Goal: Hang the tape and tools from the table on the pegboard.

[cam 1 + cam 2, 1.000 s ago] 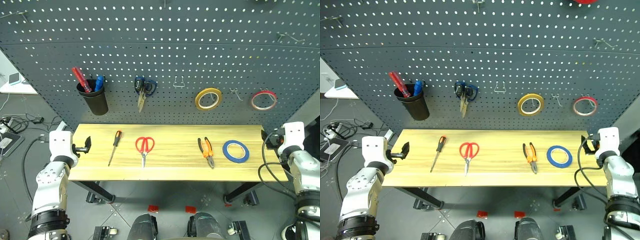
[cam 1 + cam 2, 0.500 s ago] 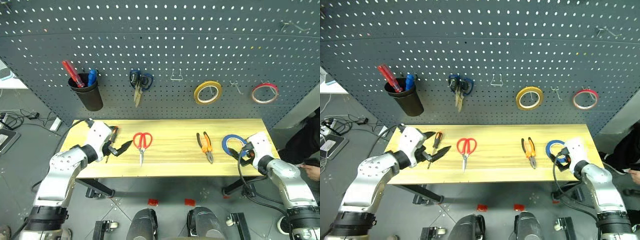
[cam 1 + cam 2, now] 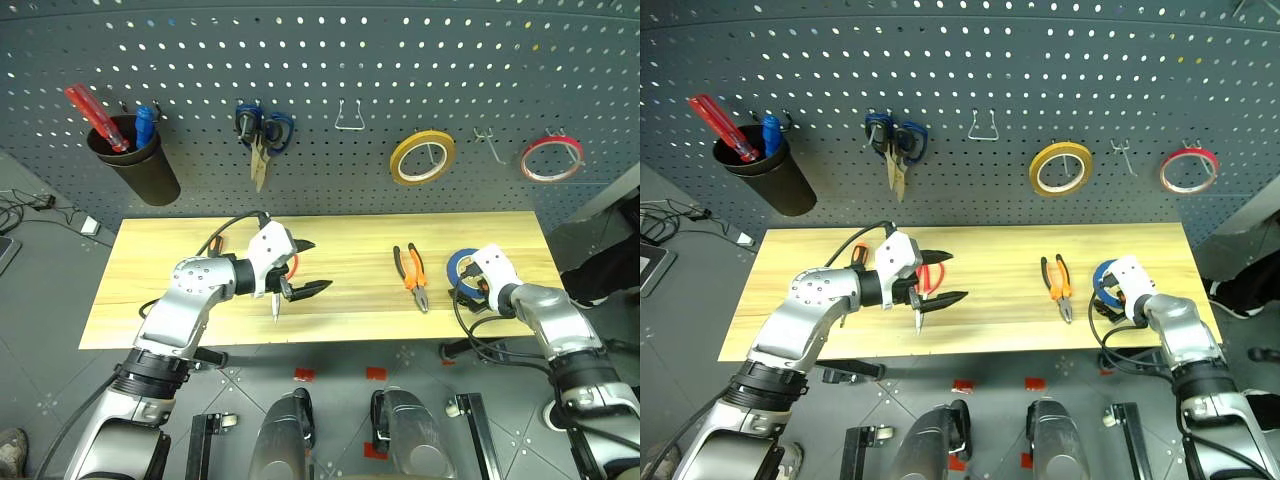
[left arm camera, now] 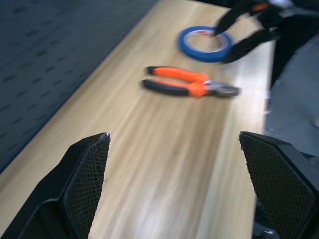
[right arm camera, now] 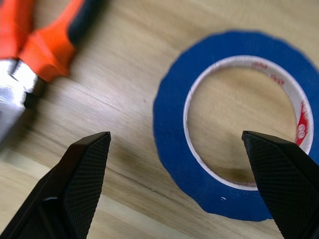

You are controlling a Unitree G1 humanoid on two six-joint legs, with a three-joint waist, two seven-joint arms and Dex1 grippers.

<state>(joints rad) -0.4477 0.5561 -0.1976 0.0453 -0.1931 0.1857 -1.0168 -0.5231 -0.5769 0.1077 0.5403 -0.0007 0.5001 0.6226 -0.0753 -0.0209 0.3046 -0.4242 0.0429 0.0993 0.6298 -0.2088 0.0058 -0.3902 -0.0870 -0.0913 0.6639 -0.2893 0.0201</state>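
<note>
On the table [image 3: 150, 300] my left gripper [image 3: 320, 265] hovers open well above the red-handled scissors [image 3: 292, 264], hiding most of their handles; the blade tip sticks out below. Behind that arm only a bit of the screwdriver's orange handle [image 3: 214, 243] shows. The orange-and-black pliers [image 3: 410, 275] lie flat, right of centre. Further right lies the blue tape [image 5: 172, 114]. My right gripper [image 5: 175, 134] is open low over it, one finger outside its rim, the other over its hole, not gripping. The pegboard [image 3: 400, 60] rises behind the table.
On the pegboard hang a black cup [image 3: 140, 170] with red and blue screwdrivers, dark blue scissors [image 3: 260, 130], a yellow tape roll [image 3: 422, 157] and a red tape roll [image 3: 551, 160]. Bare hooks sit at the centre [image 3: 348, 115] and between the two rolls [image 3: 487, 142].
The camera has tilted down. My left arm swung right from the table's left end to over the scissors. My right gripper came in from the table's right end onto the blue tape.
</note>
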